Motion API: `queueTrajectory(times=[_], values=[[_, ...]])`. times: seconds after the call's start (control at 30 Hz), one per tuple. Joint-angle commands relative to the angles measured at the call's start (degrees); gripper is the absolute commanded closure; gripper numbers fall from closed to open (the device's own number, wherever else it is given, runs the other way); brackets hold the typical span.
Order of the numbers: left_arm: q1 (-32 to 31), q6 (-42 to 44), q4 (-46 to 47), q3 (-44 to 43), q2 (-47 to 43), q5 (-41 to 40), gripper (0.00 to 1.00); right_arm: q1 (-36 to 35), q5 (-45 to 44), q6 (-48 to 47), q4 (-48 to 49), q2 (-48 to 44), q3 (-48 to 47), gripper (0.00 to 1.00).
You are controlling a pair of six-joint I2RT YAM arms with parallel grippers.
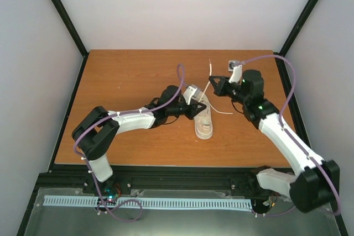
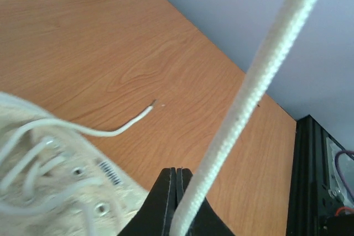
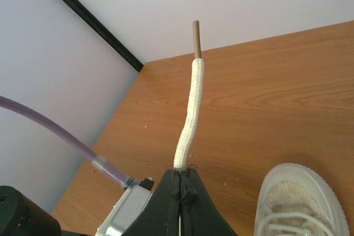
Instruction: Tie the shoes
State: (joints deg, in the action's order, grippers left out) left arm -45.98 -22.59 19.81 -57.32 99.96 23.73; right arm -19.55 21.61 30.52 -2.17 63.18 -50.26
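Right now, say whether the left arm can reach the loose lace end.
Likely yes: the loose lace end lies nearby on the table, uncovered; but the left jaws, shut on the taut lace, must release first.

cream low-top sneaker (image 1: pixel 203 121) upright, laces (image 3: pixel 188 120) untied

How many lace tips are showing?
2. One tip sticks up above the right pincer, which is shut on the lace. The other tip lies loose on the table, right of the shoe.
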Motion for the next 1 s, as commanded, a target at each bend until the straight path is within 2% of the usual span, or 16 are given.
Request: queueTrajectory(times=[0.0, 0.13, 0.17, 0.2, 0.27, 0.33, 0.4, 0.57, 0.67, 0.83, 0.97], values=[[4.9, -6.4, 6.2, 2.8, -1.1, 3.6, 0.99, -2.8, -1.1, -5.8, -3.2, 9.3, -6.7, 0.97], [6.7, -8.0, 6.0, 4.1, -1.5, 4.1, 0.99, -7.2, -3.8, -8.2, -5.0, 20.1, -12.8, 0.97], [7.0, -8.3, 6.0, 4.7, -1.9, 3.6, 0.99, -8.1, -4.8, -8.5, -5.7, 22.4, -14.5, 0.94], [7.2, -8.6, 5.8, 5.3, -2.2, 2.9, 0.99, -8.6, -5.2, -8.5, -6.5, 24.8, -16.1, 0.79], [7.7, -9.4, 5.4, 6.1, -2.5, 1.7, 0.99, -8.7, -6.6, -7.8, -8.1, 27.9, -18.4, 0.40], [8.1, -10.7, 5.5, 6.5, -2.2, 1.7, 0.99, -8.6, -9.3, -8.1, -9.4, 28.3, -18.8, 0.23], [8.2, -11.4, 5.7, 6.8, -2.1, 1.9, 0.99, -7.8, -11.9, -8.1, -9.7, 26.3, -16.8, 0.17], [8.4, -12.0, 5.2, 7.1, -2.6, 0.3, 0.99, 0.2, -13.4, -6.6, -11.6, 18.1, -6.0, 0.15], [8.5, -11.4, 3.8, 6.5, -2.6, 0.2, 0.99, 3.5, -15.1, -7.9, -12.9, 15.3, 1.1, 0.18], [8.9, -10.0, 1.5, 6.2, -2.9, -0.2, 0.99, 4.5, -15.5, -8.9, -12.3, 15.4, 8.2, 0.28], [9.1, -9.9, 0.9, 5.9, -3.4, -0.1, 0.99, 4.5, -13.1, -12.2, -11.9, 19.8, 8.1, 0.38]])
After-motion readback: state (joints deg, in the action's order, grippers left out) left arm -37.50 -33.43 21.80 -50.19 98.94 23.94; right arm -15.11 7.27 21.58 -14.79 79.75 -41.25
